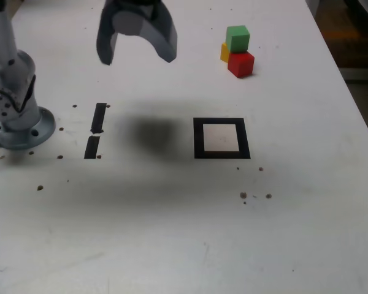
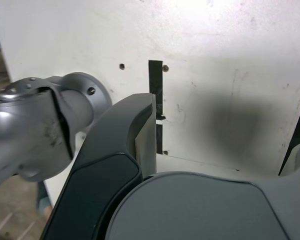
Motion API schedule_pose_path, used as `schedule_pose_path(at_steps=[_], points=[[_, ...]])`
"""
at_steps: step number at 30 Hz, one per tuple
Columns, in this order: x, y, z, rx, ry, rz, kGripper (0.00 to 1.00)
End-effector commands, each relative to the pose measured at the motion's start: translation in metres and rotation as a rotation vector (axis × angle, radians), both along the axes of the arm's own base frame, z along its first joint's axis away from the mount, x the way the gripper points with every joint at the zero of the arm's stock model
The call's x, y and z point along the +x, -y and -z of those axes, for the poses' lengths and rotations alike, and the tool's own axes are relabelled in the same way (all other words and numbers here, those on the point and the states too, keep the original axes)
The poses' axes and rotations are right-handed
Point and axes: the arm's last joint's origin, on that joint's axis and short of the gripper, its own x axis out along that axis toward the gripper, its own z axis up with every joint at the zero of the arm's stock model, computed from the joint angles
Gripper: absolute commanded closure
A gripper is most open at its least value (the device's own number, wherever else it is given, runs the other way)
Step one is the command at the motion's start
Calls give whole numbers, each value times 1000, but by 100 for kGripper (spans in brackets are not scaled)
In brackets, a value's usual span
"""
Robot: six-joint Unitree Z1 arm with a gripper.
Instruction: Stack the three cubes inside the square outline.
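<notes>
Exterior view: the gripper (image 1: 138, 52) hangs high above a white table (image 1: 172, 233), jaws spread wide and empty, casting a blurred shadow between two short tape strips (image 1: 95, 131) and the square outline (image 1: 221, 138). It is well apart from the cubes, so no pick seems begun. The outline, thick black tape round a pale centre, holds nothing. Beyond it, toward the exterior view's right, the cubes cluster: green (image 1: 237, 38) rests atop yellow (image 1: 224, 52) and red (image 1: 240, 64), which touch. The arm's base (image 1: 15, 116) sits at the exterior view's left.

Wrist view: one dark jaw, the base, the strips and shadow show; no cubes.
</notes>
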Motion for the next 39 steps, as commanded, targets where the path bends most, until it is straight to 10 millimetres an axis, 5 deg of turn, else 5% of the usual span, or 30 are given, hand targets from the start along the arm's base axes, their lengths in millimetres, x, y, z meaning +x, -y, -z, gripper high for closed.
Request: schedule_pose_path(at_steps=[1, 6, 15, 30, 39], points=[[40, -8, -68, 12, 302, -2, 2], [65, -28, -79, 5, 374, -25, 2], [78, -66, -80, 24, 401, -72, 3], [115, -136, -25, -4, 280, -159, 3], [139, -162, 12, -7, 227, -211, 4]])
